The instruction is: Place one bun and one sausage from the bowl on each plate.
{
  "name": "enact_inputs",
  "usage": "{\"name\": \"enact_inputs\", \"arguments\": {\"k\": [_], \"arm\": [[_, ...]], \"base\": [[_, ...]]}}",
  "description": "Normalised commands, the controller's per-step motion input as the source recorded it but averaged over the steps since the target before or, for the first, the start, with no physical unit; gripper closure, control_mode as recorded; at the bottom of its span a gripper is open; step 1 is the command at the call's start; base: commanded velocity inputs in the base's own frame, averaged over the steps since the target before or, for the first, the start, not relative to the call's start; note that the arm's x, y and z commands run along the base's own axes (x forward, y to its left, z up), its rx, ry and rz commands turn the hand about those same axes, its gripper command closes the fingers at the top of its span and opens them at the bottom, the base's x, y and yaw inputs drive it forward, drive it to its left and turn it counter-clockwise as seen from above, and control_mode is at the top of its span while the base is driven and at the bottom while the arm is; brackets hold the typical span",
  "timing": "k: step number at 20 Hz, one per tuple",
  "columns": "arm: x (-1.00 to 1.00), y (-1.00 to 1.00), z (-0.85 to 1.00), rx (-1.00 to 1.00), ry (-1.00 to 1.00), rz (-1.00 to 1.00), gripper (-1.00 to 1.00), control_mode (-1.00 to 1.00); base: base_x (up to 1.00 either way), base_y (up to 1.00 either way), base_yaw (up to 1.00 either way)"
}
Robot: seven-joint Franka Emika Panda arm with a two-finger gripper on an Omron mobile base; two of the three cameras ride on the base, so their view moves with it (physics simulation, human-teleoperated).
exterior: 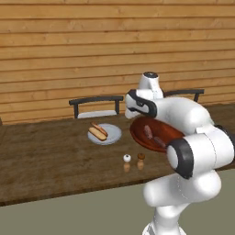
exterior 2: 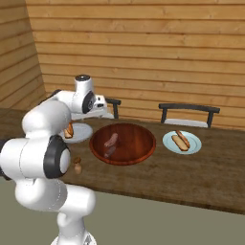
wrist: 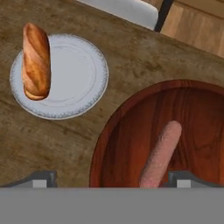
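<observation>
While the gripper (wrist: 112, 177) hangs over the near-left part of the bowl (wrist: 109, 144), its two finger tips stand spread wide and hold nothing. Between them, in the hand view, lies a sausage (wrist: 161, 154), its near end just below the gripper and its far end pointing deeper into the bowl. Close to the robot, at the table (exterior: 46, 156) edge, two small shakers (exterior: 133, 160) stand side by side in front of the bowl.

Further on, beside the bowl on the arm's side, is one plate (wrist: 83, 74), which carries a bun (wrist: 36, 59) near its edge but no sausage. I judge that the step in hand is to fetch the sausage for this plate. The next move calls for lowering the open fingers over the sausage across its width, then closing on it, so that it cannot roll away on the smooth wood.

On the opposite side of the bowl, the second plate (exterior 2: 182, 142) also seems to have a bun but no sausage. Behind the table, two chairs (exterior 2: 189, 115) stand against the wooden wall (exterior 2: 143, 48).
</observation>
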Motion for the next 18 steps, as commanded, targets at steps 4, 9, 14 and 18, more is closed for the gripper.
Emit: {"name": "enact_inputs", "arguments": {"k": [4,9,14,18], "arm": [[0.0,-0.83,-0.04,0.0,0.07,0.0,-1.0,-1.0],[0.17,-0.27,-0.28,0.0,0.06,0.07,-1.0,-1.0],[0.16,0.0,-0.28,0.03,0.01,0.08,-1.0,-1.0],[-0.03,0.0,-0.29,0.0,0.12,0.04,-1.0,-1.0]], "base": [[0.0,0.0,0.0],[0.0,0.0,0.0],[0.0,0.0,0.0],[0.0,0.0,0.0]]}}
